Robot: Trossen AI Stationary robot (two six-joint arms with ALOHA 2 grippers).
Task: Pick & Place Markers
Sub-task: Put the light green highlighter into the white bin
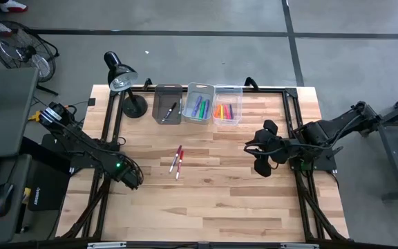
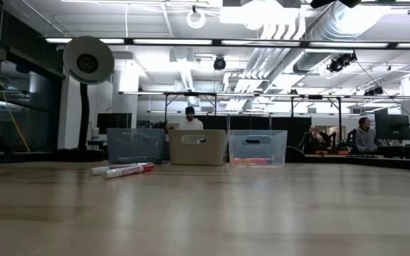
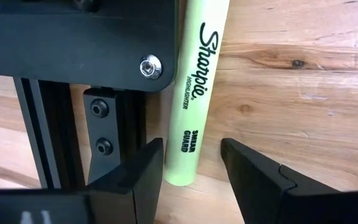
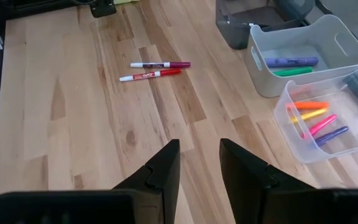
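A lime highlighter marker (image 3: pixel 194 87) lies flat on the wood, alongside the black frame rail (image 3: pixel 48 137) at the table's left. My left gripper (image 3: pixel 190 163) points down over its near end and is open, one finger on each side of the marker without touching it. In the high view this gripper (image 1: pixel 131 177) covers the marker. A red-and-white marker and a purple-and-white one lie side by side mid-table. My right gripper (image 4: pixel 199 163) hangs open and empty above the table's right half (image 1: pixel 261 149).
Three bins stand in a row at the far edge: a grey one (image 1: pixel 168 104) with a black-and-white marker, a clear one (image 1: pixel 200 104) with purple and green markers, and a clear one (image 1: pixel 227 105) with orange, yellow and pink markers. A desk lamp (image 1: pixel 123 79) stands at far left.
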